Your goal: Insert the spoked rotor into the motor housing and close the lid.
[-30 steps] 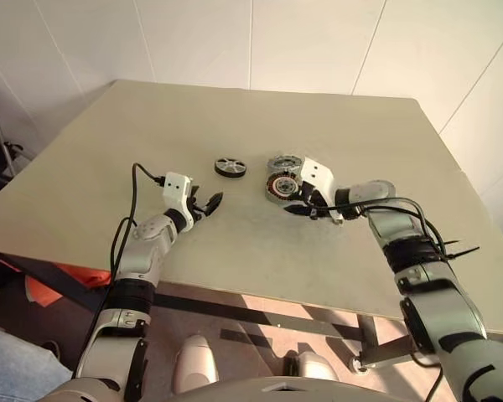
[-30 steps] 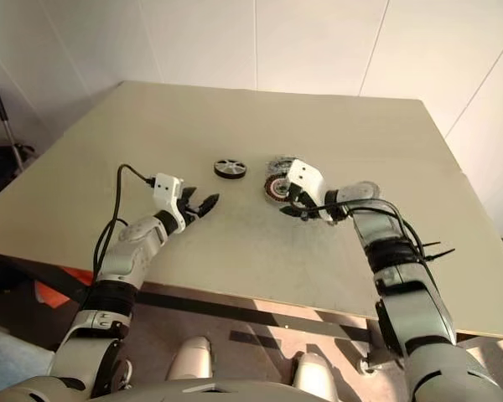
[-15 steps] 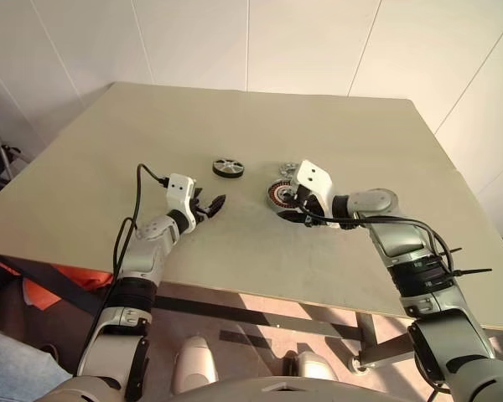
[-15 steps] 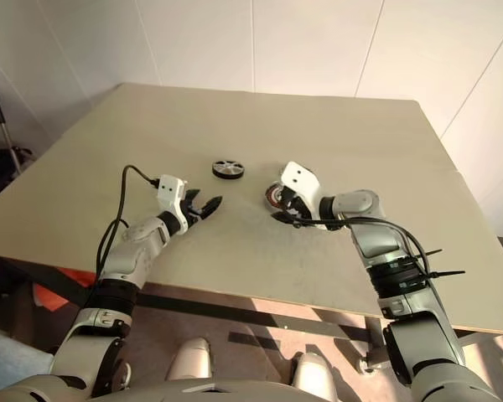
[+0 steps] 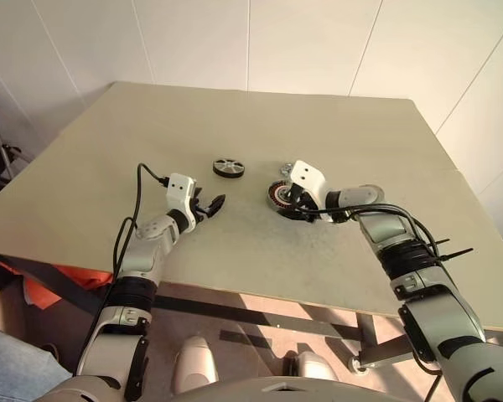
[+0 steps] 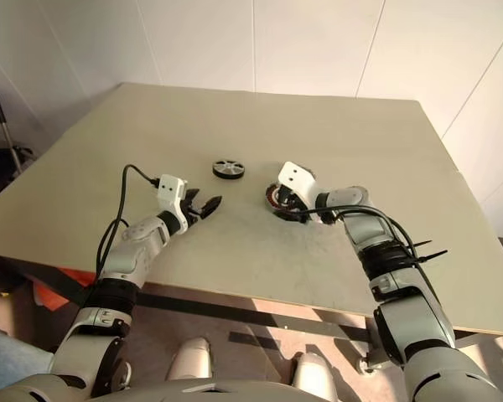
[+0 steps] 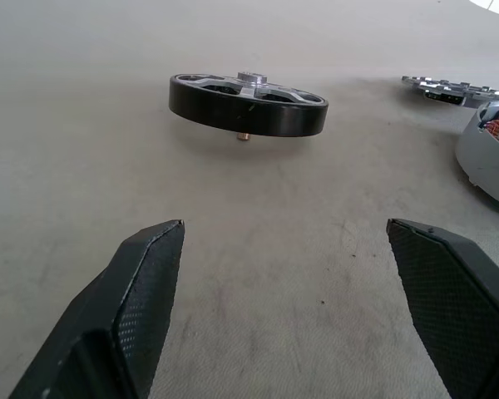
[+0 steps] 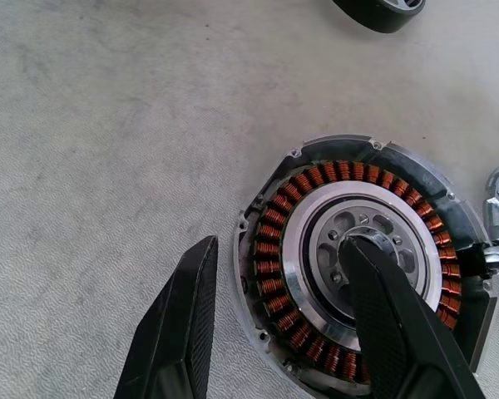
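My right hand over the motor housing

Its fingers are spread, grasping nothing: one over the silver centre, one outside the rim. My left hand is released, facing the spoked rotor on the worktop; the lid lies beside the housing.

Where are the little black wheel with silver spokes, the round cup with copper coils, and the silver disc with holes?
spoked rotor (image 7: 248, 104), left wrist view, on its black rim.
motor housing (image 8: 312, 178), right wrist view, on the copper windings.
lid (image 7: 453, 87), left wrist view, on its silver face.
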Controlling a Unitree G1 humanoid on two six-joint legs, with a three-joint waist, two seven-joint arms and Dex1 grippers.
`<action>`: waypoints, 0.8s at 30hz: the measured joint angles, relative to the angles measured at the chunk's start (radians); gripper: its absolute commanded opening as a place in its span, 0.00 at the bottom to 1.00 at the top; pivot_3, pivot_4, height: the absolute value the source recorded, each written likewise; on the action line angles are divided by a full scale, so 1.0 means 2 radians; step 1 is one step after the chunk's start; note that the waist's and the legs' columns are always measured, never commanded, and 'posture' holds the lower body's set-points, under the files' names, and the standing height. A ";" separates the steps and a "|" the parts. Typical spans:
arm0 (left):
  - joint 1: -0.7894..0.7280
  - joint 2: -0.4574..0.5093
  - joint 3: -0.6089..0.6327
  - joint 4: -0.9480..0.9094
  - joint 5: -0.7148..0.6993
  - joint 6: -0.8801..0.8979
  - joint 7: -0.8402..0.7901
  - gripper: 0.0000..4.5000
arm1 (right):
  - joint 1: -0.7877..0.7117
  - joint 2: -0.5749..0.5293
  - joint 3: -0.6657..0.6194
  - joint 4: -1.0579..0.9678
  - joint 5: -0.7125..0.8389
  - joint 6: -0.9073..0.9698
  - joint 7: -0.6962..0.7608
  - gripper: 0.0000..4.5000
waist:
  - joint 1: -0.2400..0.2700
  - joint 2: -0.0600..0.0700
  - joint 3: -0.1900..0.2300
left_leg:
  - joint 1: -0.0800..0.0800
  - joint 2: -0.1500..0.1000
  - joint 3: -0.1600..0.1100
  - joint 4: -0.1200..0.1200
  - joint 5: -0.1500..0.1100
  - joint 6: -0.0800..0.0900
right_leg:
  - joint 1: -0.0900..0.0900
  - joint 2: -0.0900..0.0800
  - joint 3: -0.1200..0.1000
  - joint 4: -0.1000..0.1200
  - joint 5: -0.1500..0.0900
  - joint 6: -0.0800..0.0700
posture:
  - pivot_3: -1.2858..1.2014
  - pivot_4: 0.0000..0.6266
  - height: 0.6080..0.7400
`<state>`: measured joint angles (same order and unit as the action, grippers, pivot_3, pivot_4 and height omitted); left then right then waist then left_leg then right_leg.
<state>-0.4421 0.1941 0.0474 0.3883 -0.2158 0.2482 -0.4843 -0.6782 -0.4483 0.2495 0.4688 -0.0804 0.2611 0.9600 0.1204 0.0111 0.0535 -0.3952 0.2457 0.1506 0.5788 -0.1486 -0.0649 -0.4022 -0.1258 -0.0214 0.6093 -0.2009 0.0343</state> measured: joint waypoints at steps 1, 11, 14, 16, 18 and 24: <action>0.000 0.000 0.000 0.000 0.000 0.000 0.000 0.91 | -0.002 0.000 0.000 0.006 -0.001 -0.003 -0.001 0.59 | 0.000 0.000 0.000 | 0.000 0.000 0.000 0.000 0.000 0.000 | 0.000 0.000 0.000 0.000 0.000 0.000 | 0.52 0.00 1.00; 0.003 0.001 0.000 0.000 0.000 0.000 0.003 0.91 | -0.009 -0.001 0.008 0.024 -0.007 -0.021 0.004 0.59 | 0.000 0.000 0.000 | 0.001 0.000 0.000 0.000 0.000 0.000 | 0.001 0.000 0.000 0.000 0.000 0.000 | 0.52 0.00 1.00; 0.003 0.001 0.000 0.000 0.000 0.000 0.003 0.91 | -0.010 -0.010 0.022 0.014 -0.020 -0.022 0.009 0.59 | 0.001 0.000 0.000 | 0.001 0.000 0.000 0.000 0.000 0.000 | 0.001 0.000 0.000 0.000 0.000 0.000 | 0.52 0.00 1.00; 0.003 0.001 0.000 0.000 0.000 0.000 0.003 0.91 | -0.011 -0.018 0.030 0.006 -0.027 -0.022 0.014 0.59 | 0.002 0.000 0.000 | 0.001 0.000 0.000 0.000 0.000 0.000 | 0.001 0.000 0.000 0.000 0.000 0.000 | 0.52 0.00 1.00; 0.003 0.001 0.000 0.000 0.000 0.001 0.003 0.91 | -0.011 -0.026 0.038 -0.004 -0.035 -0.021 0.022 0.59 | 0.003 0.000 0.000 | 0.001 0.000 0.000 0.000 0.000 0.000 | 0.002 0.000 0.000 -0.001 0.000 0.000 | 0.52 0.00 1.00; 0.005 0.001 0.000 -0.003 0.000 0.002 0.005 0.91 | -0.021 -0.029 0.048 -0.003 -0.041 -0.015 0.032 0.59 | 0.003 0.000 0.000 | 0.001 0.000 0.000 0.000 0.000 0.000 | 0.002 0.000 0.000 -0.001 0.000 0.000 | 0.52 0.00 1.00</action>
<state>-0.4331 0.1959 0.0473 0.3822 -0.2161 0.2514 -0.4746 -0.7195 -0.5068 0.3449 0.4620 -0.1626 0.2314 1.0241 0.1268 0.0104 0.0525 -0.3936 0.2452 0.1504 0.5788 -0.1491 -0.0641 -0.3986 -0.1262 -0.0221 0.6076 -0.2010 0.0343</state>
